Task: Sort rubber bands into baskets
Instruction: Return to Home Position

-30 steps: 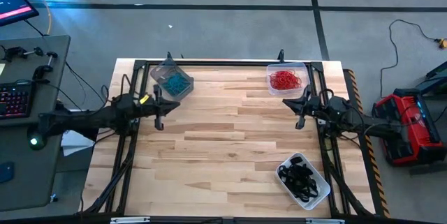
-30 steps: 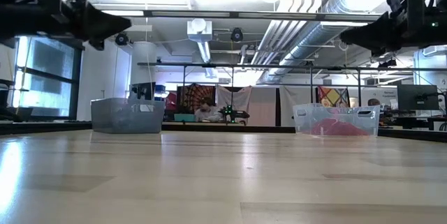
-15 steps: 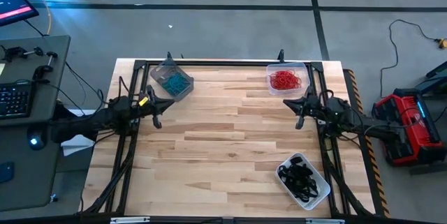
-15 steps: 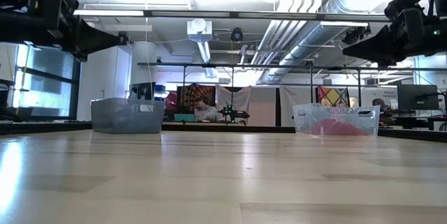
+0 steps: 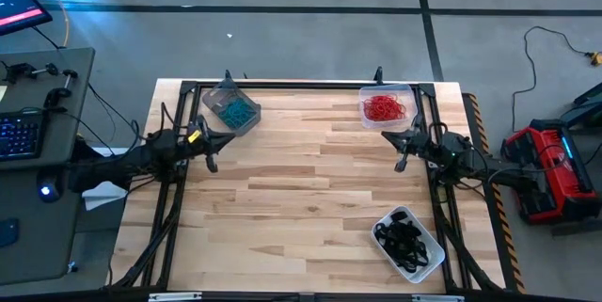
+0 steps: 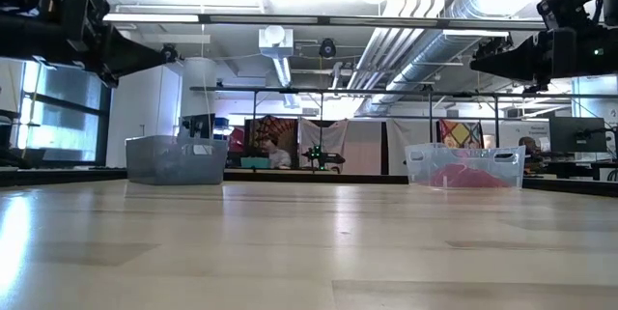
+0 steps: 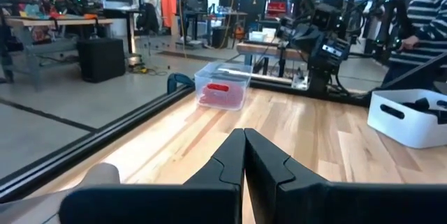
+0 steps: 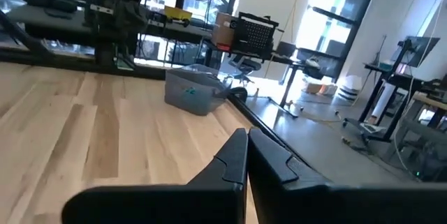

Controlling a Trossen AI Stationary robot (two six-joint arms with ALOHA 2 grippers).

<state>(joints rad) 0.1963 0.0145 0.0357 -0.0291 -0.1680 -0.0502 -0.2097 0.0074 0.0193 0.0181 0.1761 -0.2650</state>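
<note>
Showing the pale wooden table point(image 5: 310, 180) as a dial in the high view, the left gripper point(image 7: 244, 140) is hanging at nine o'clock and the right gripper point(image 8: 247, 140) at three. Each is pressing its two dark fingers together, with nothing held between them.

The thin rubber bands are lying sorted, none of them on the bare boards:
- the teal loops point(image 5: 232, 111) are filling the grey-tinted plastic tub point(image 5: 224, 87) at eleven o'clock
- the red loops point(image 5: 384, 107) are filling the clear tub point(image 5: 388, 88) at one
- the black loops point(image 5: 403, 239) are filling the whitish tub point(image 5: 437, 250) at five

All three heaps are sitting well apart from either gripper.

Such loops are probably handling as light, limp and springy, tangling readily. A fingertip pinch across a single strand at a heap's edge is likely serving best, since a deeper bite risks lifting a clump.
</note>
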